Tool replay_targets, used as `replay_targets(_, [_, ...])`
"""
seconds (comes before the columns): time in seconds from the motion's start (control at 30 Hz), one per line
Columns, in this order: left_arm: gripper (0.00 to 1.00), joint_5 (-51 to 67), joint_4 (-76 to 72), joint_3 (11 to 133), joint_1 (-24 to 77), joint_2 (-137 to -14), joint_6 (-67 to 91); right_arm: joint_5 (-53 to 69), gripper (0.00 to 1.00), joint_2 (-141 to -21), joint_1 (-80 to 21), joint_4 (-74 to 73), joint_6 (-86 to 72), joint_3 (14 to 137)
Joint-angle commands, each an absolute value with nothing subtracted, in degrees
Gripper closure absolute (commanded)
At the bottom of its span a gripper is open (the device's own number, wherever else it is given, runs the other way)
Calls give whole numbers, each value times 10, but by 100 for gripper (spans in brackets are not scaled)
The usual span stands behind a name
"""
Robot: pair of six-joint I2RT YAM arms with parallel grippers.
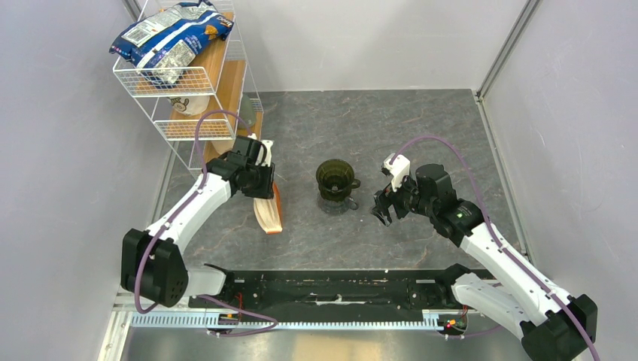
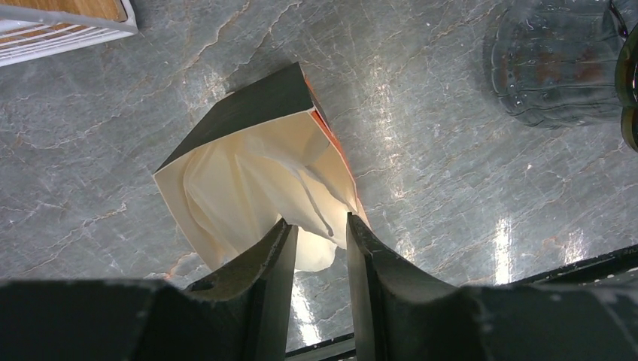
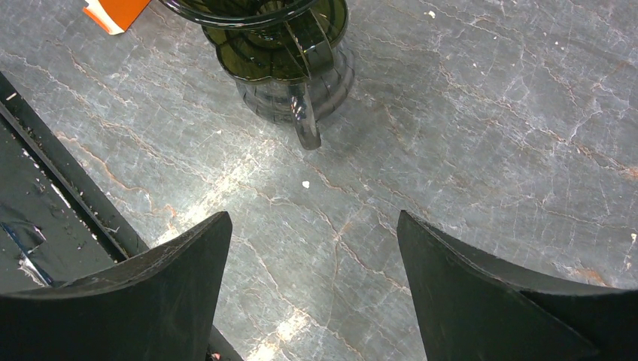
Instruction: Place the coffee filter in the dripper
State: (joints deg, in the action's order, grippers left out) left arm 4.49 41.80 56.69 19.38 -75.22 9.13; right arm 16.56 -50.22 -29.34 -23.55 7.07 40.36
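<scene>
At 9 o'clock from the dripper (image 1: 335, 180), the left gripper (image 2: 318, 220) hangs with jaws narrowly parted, pinching nothing. The filter (image 2: 256, 188) pokes from the packet (image 1: 268, 214) below. Picking up is likely underway; next, close on one sheet. The right gripper (image 3: 314, 216), spread and empty, sits at 3 o'clock.

Right claw (image 3: 314, 218) spread wide, dripper (image 3: 256, 49) ahead

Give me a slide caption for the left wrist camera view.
Left gripper, jaws slightly apart, poised over the coffee filter protruding from its open packet on the table.
</scene>
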Motion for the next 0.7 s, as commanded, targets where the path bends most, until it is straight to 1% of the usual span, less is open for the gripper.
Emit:
replay_targets(0.0, [62, 38, 402, 590, 196, -757, 98, 158, 11, -501, -292, -210, 67, 425])
replay_targets(0.13, [71, 36, 402, 590, 196, -760, 100, 159, 11, -503, -291, -209, 67, 425])
replay_targets(0.27, [76, 33, 409, 596, 195, -761, 98, 159, 11, -502, -292, -208, 66, 426])
replay_targets(0.37, [83, 30, 419, 604, 195, -760, 102, 159, 11, -502, -292, -207, 66, 427])
replay_targets(0.43, [92, 27, 429, 610, 196, -760, 105, 159, 11, -503, -292, -207, 65, 428])
replay_targets(0.5, [98, 25, 438, 615, 195, -757, 107, 160, 11, -502, -292, -207, 64, 429])
replay_targets(0.67, [98, 23, 464, 633, 195, -744, 109, 162, 11, -501, -292, -208, 64, 429])
